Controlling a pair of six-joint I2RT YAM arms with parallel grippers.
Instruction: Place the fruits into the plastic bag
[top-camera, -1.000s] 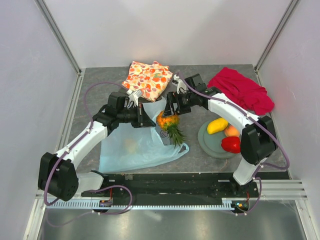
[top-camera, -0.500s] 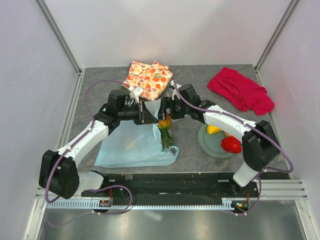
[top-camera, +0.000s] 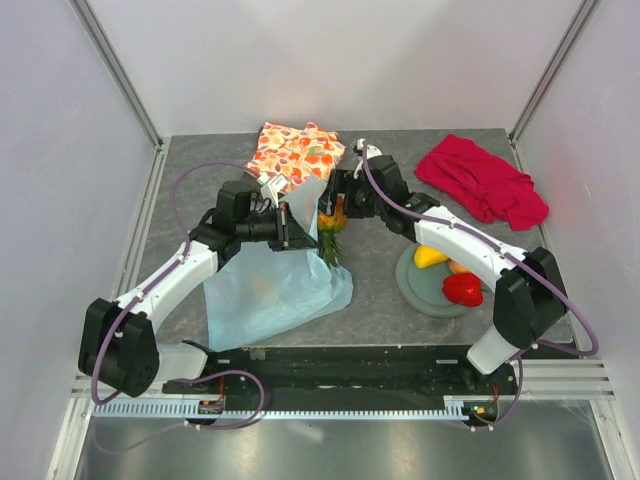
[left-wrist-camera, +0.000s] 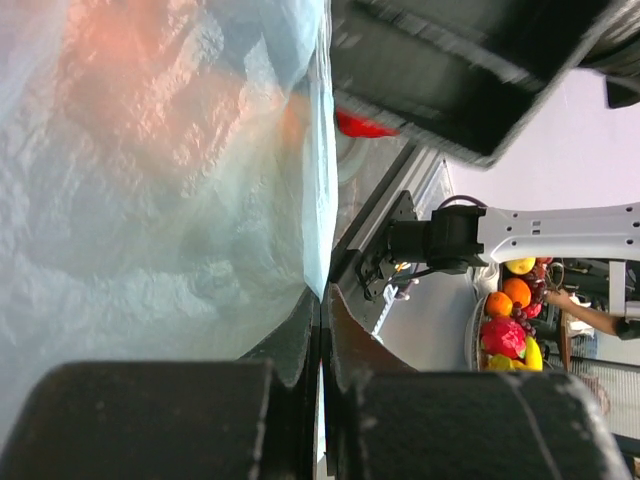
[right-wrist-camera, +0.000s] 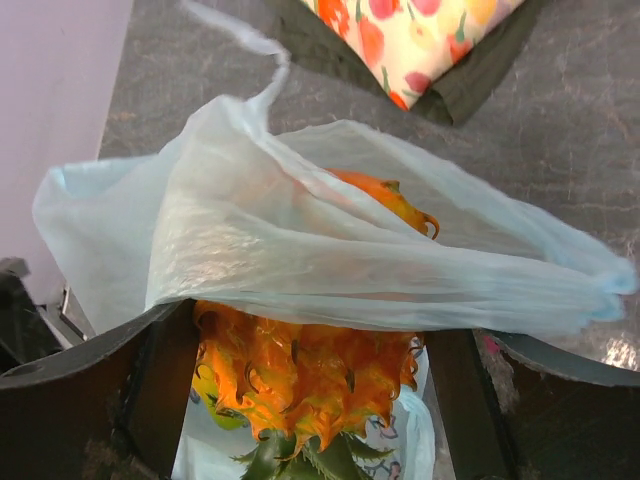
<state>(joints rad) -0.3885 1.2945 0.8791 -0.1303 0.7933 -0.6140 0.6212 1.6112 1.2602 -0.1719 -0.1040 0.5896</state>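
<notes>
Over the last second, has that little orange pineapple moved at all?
Yes. The pineapple, gripped by the right pincer, has moved away from the arm bases toward the floral cloth, while the left pincer holds the plastic bag.

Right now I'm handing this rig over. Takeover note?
Left gripper: shut on the plastic bag rim, holding it raised.
Right gripper: shut on the pineapple at the bag mouth, film draped over it, not released.
Done: a pale shape shows through the bag, probably one fruit.
Left: drop the pineapple in, then bag the yellow piece, peach and red piece from the plate.
</notes>
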